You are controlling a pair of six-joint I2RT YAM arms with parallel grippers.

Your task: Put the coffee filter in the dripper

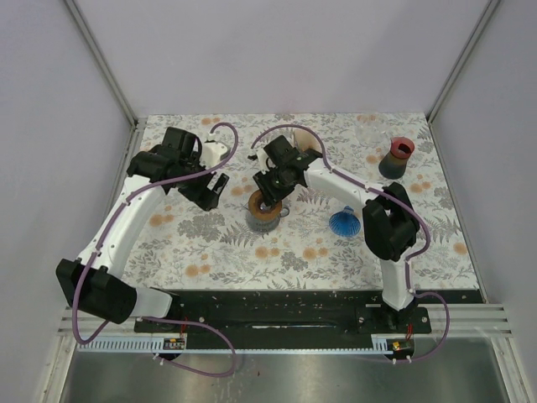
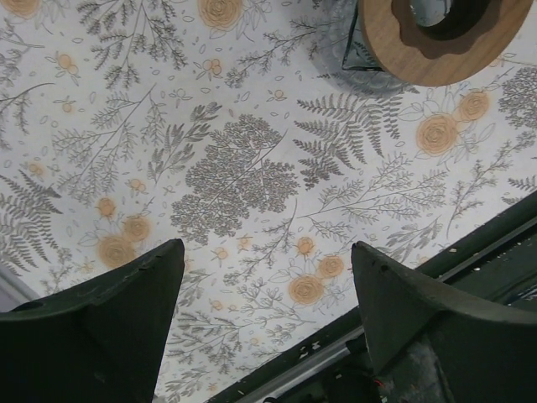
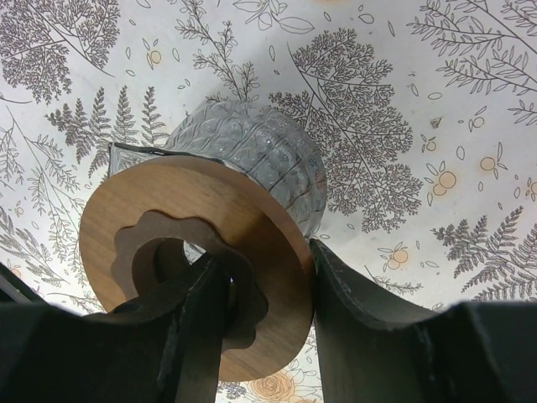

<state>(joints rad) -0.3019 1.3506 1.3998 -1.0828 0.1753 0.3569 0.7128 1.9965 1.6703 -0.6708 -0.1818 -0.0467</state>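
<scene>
**Floral cloth, white-walled bay: right pincer on dripper, left pincer spread**

Surface: fern-and-flower printed cloth (image 1: 218,252) over the table, plain white walls (image 1: 277,50) on three sides.

Right gripper (image 3: 264,262): pinching the wooden ring (image 3: 168,189) of the dripper (image 1: 264,214). One finger is down in the ring's scalloped hole and the other is pressed against the outer rim. The ring faces up toward the wrist camera. The ribbed glass body (image 3: 252,159) is below it, on the cloth.

Left gripper (image 2: 268,248): jaws spread wide, only bare cloth between them. It hangs at about 9 o'clock of the dripper, near it but not touching. From the left wrist, the ring shows at 1 o'clock.

Dripper sits near mid-table.

Blue pleated cone (image 1: 344,222): filter-shaped, lying on the cloth at about 3 o'clock of the dripper and apart from it, beside the right arm. Neither pincer touches it.

Dark cup with red rim (image 1: 397,158): at 2 o'clock, well apart, toward the far right corner.
</scene>
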